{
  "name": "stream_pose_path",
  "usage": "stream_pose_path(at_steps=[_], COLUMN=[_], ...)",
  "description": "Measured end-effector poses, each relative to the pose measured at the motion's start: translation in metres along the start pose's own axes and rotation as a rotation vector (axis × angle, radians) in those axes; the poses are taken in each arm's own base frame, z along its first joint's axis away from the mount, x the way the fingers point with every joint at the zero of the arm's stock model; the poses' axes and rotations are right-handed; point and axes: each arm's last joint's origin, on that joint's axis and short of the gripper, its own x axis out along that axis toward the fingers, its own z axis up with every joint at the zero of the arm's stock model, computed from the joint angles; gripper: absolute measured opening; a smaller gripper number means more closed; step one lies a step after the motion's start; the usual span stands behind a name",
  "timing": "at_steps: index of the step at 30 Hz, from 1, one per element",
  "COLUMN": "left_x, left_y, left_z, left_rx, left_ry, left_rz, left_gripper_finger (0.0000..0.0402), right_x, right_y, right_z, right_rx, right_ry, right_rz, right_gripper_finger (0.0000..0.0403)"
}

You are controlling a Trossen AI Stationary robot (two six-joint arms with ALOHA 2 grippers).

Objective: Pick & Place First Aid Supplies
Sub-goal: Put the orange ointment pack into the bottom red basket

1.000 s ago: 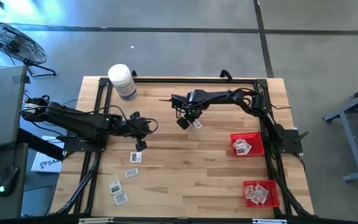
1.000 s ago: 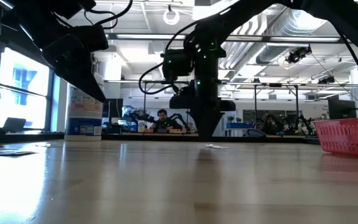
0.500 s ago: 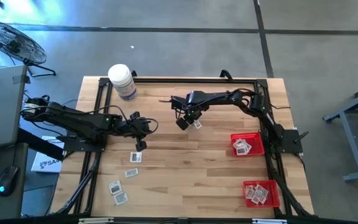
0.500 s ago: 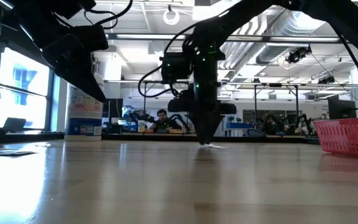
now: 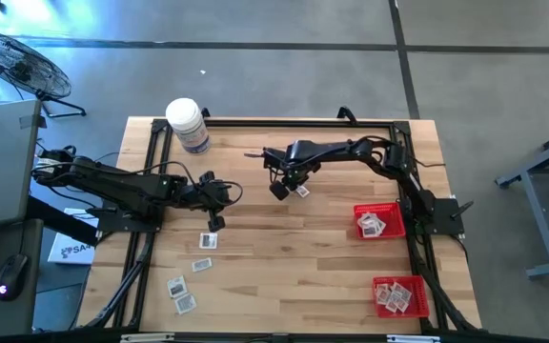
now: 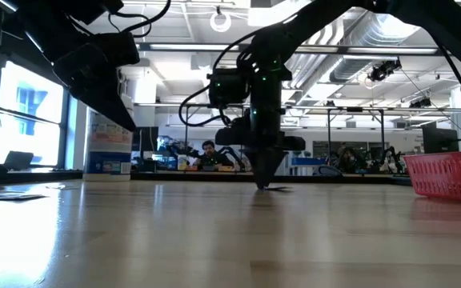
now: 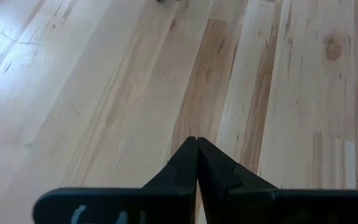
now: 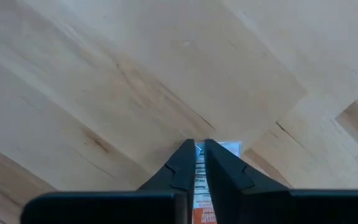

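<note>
Jaws of the right gripper [image 8: 199, 155] pinch 1 packet [image 8: 199, 186] against the surface [image 5: 303, 257]; left gripper [image 7: 197, 149] hovers clenched, holding nothing.

Bare wood [image 5: 294, 257] between packets [image 5: 189, 272] and baskets [image 5: 381, 221]

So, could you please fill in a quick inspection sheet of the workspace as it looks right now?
Surface: wooden table, dry and level.
Job's things: four loose packets on the left; more packets in two red baskets on the right.
Clutter: white bottle at the far left corner.
Grippers: right tool closed on a packet at table centre; left tool shut, empty, above bare wood.
Cables: black ones on the arms and along the table's sides.
Surroundings: floor fan; person seated beyond the table.
</note>
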Motion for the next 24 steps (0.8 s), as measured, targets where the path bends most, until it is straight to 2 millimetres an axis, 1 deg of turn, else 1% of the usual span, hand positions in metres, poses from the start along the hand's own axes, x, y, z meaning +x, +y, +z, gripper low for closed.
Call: stream_pose_path(at_steps=[4, 9, 11, 14, 17, 19, 21, 24], left_x=[0.0, 0.0, 0.0, 0.0, 0.0, 0.0, 0.0, 0.0], left_y=[0.0, 0.0, 0.0, 0.0, 0.0, 0.0, 0.0, 0.0], left_z=[0.0, 0.0, 0.0, 0.0, 0.0, 0.0, 0.0, 0.001], left_rx=[-0.004, -0.005, -0.005, -0.004, -0.004, -0.005, -0.005, -0.003], left_ry=[0.0, 0.0, 0.0, 0.0, -0.003, -0.005, -0.007, -0.013], left_rz=[-0.001, -0.001, -0.001, -0.001, 0.007, 0.011, 0.011, 0.012], left_gripper_finger=[0.0, 0.0, 0.0, 0.0, 0.0, 0.0, 0.0, 0.0], right_x=[0.0, -0.007, -0.016, -0.042, -0.064, -0.082, -0.1, -0.123], right_y=[0.003, 0.011, 0.016, 0.024, 0.029, 0.032, 0.034, 0.036], right_z=[-0.002, -0.012, -0.019, -0.03, -0.049, -0.065, -0.086, -0.122], right_rx=[-0.034, -0.082, -0.099, -0.119, -0.143, -0.141, -0.132, -0.118], right_ry=[-0.005, 0.003, -0.003, -0.031, -0.01, 0.007, 0.023, 0.069], right_rz=[-0.001, -0.005, 0.005, 0.034, 0.03, 0.022, -0.008, -0.096], right_gripper_finger=[0.0004, 0.0001, 0.0001, 0.0001, 0.0001, 0.0001, 0.0, 0.0])
